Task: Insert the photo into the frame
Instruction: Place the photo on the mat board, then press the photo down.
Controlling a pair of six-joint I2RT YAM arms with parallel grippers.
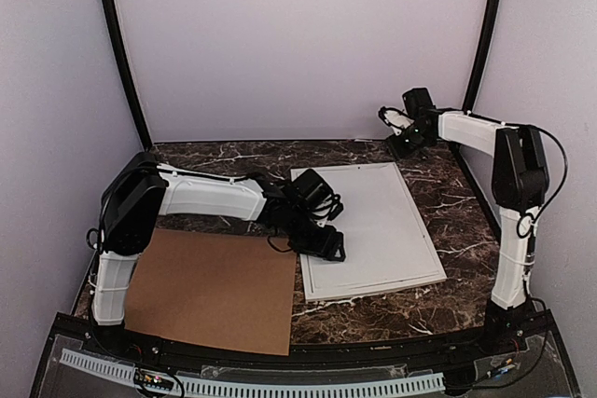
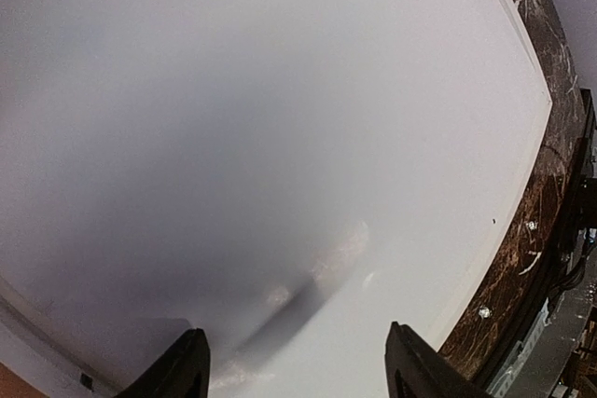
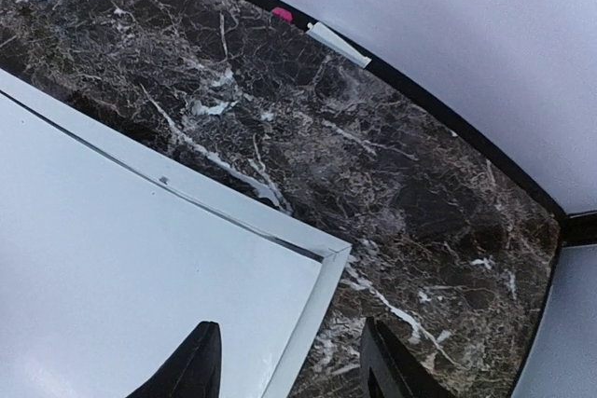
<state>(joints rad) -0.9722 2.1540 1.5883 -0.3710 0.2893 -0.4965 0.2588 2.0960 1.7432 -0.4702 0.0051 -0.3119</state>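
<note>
The white frame point(image 1: 373, 290) lies flat on the dark marble table, right of centre. A plain white sheet point(image 1: 368, 221) fills its centre; the photo's printed face is not in view. My left gripper point(image 1: 332, 249) hovers low over the sheet point(image 2: 280, 137) at the frame's near left, open, with nothing between its fingers point(image 2: 179, 370). My right gripper point(image 1: 399, 147) is open just above the frame's far right corner point(image 3: 328, 253). One finger point(image 3: 191, 365) is over the white sheet point(image 3: 112, 267), the other over bare marble.
A brown cardboard sheet point(image 1: 215, 291) lies at the near left, partly under the left arm. Lilac walls and black poles close in the back and sides. A small pink bit point(image 3: 281, 14) and a white tag point(image 3: 338, 44) sit at the wall's foot.
</note>
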